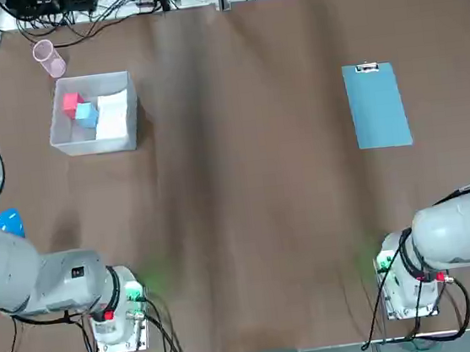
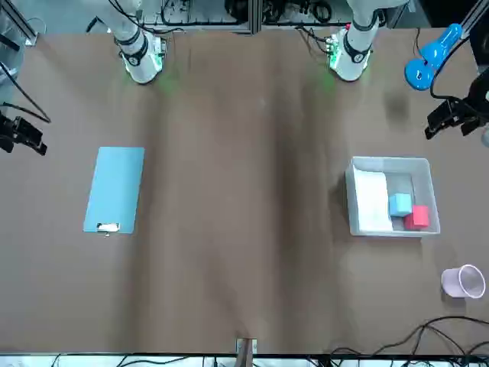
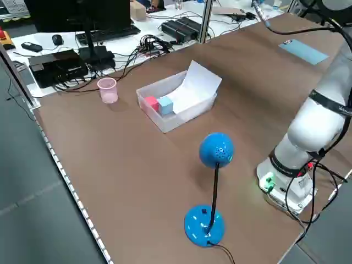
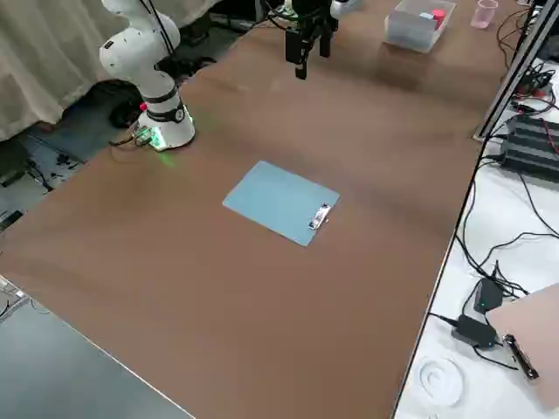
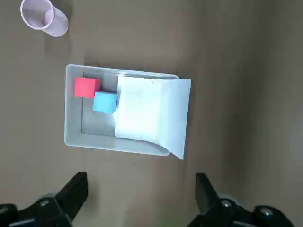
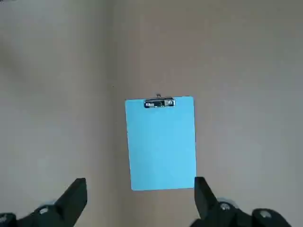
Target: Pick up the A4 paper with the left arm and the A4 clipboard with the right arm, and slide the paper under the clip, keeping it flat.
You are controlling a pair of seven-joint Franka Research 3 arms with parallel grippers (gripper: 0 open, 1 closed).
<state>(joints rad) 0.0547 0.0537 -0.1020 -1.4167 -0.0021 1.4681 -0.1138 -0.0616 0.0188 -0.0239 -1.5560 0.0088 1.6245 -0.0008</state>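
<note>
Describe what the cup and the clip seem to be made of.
Cup: probably thin plastic, smooth and translucent pink; its far wall shows faintly through.
Clip: most likely polished metal, given its silvery, mirror-like glints beside dark patches.

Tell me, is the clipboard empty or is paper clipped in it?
Empty: the clipboard shows bare blue under its clip, and the white paper sits in the bin.

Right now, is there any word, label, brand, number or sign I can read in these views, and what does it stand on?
None that can be read.
Blue clipboard: no lettering shows.
White paper: no readable writing.
Pink cup: no lettering shows.
Left arm: a small dark mark, too small to read.
</note>
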